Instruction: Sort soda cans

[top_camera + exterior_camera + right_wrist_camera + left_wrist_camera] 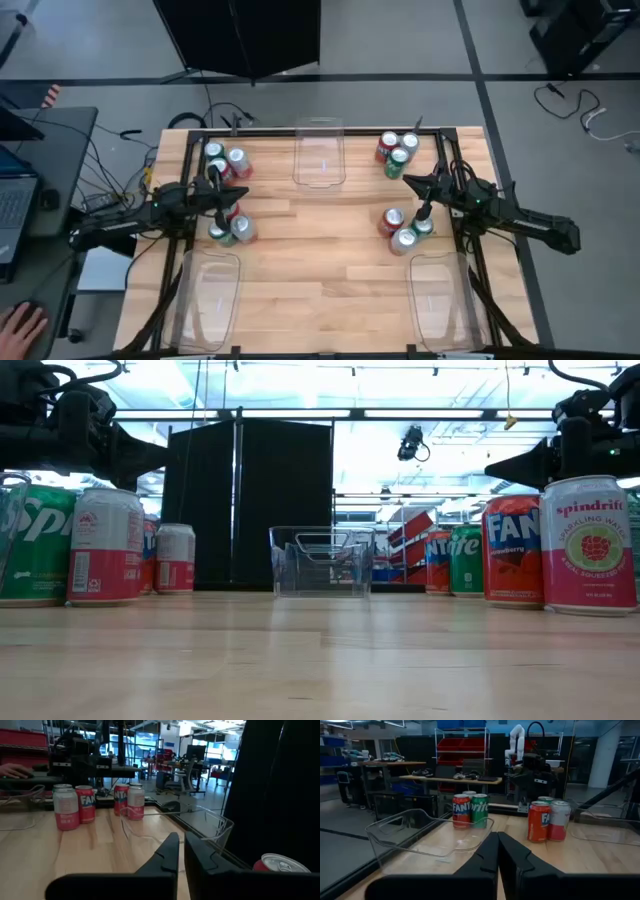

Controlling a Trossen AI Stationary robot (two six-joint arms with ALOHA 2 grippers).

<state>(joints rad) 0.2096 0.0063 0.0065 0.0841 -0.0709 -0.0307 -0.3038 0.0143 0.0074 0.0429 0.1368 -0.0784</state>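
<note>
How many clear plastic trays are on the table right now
3. One tray sits at the middle of the far edge, one at the near left corner, one at the near right corner. All appear empty.

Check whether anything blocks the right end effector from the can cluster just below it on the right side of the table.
Nothing visible does. The right end effector, shut, hangs above bare wood, and the near right cluster of cans stands just beyond it with only open tabletop between. The clear tray lies past the cans, not in the path.
</note>
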